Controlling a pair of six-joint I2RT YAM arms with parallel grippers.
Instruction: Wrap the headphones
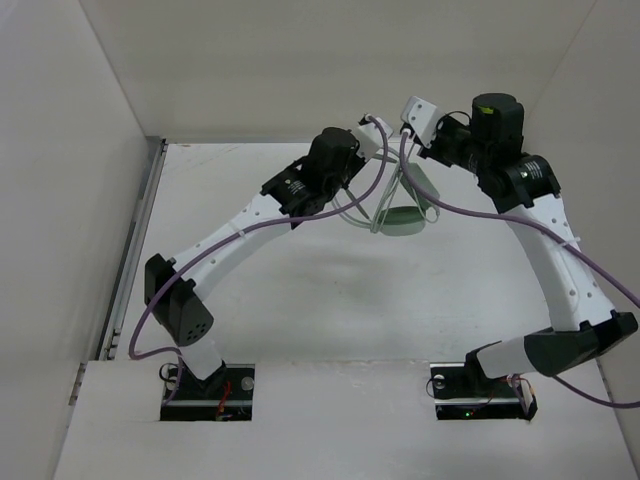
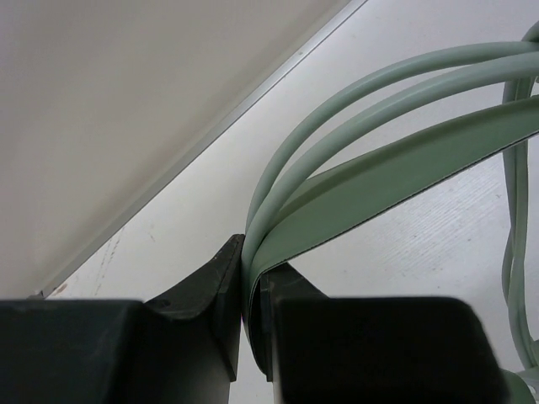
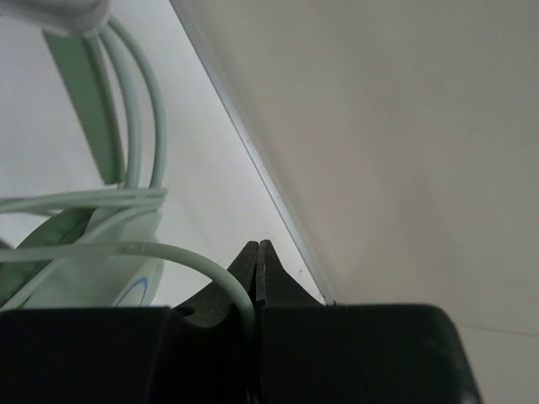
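Observation:
The pale mint-green headphones (image 1: 405,217) hang lifted above the table at the far middle, between my two grippers. My left gripper (image 2: 250,261) is shut on the flat headband (image 2: 396,172); two loops of the thin cable (image 2: 354,84) run beside the band. In the top view the left gripper (image 1: 372,135) is just left of the headphones. My right gripper (image 3: 258,252) is shut on the cable (image 3: 168,251), which curves down between its jaws. A round cup (image 3: 101,273) with several cable turns and the headband (image 3: 80,93) lie left of it. The right gripper (image 1: 415,115) is above the headphones.
The white back wall (image 1: 330,60) stands close behind both grippers, its base strip (image 2: 210,139) near the left fingers. A metal rail (image 1: 140,230) runs along the table's left edge. Purple arm cables (image 1: 470,215) hang by the headphones.

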